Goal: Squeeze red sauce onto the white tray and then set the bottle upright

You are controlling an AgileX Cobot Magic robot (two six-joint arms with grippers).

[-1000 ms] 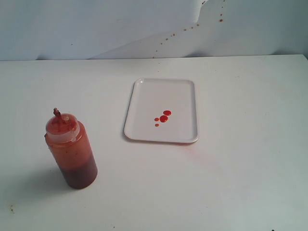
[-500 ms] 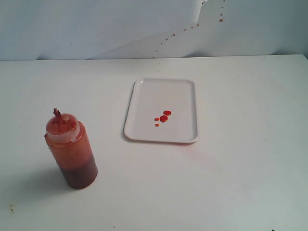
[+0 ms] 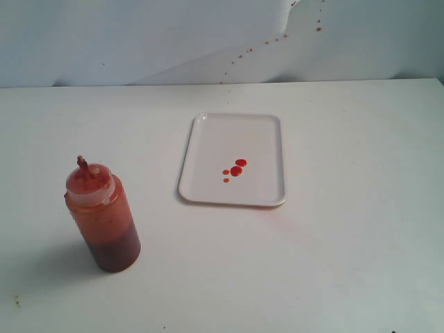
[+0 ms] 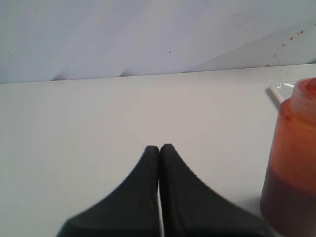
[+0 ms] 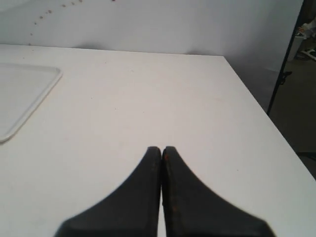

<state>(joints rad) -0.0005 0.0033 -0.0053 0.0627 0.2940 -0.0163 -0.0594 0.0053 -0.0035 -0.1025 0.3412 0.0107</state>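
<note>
I am watching each arm through its own wrist camera. The left gripper (image 4: 159, 147) is sitting well above the white table top (image 4: 74, 128). Its two black tapered fingers (image 4: 133, 197) are pressing flat against each other with no gap, gripping nothing, and pointing across the table toward the pale backdrop (image 4: 123, 34). The right gripper (image 5: 161, 148) is lying in the same pose, its two black fingers pressed together and empty. Neither one is touching the table.

I am counting one translucent cylindrical plastic squeeze bottle (image 3: 104, 218). It is standing upright on the table at the near left of the exterior view, well apart from the tray. Red-brown sauce is showing through its wall, darker toward the base, and a smeared pointed nozzle (image 3: 82, 164) is sticking up from its top. In the left wrist view the bottle is rising near the closed fingers without touching them.

I am counting one flat rectangular white plastic tray (image 3: 208, 132) with rounded corners and a low rim, lying around the middle of the table. Four small round drops of glossy bright red sauce (image 3: 236, 171) are sitting close together on its nearer half, two larger and two smaller. A corner of the tray is showing in the right wrist view, well apart from the right gripper. The backdrop is carrying a scatter of brown-red specks (image 3: 267, 43).
</note>
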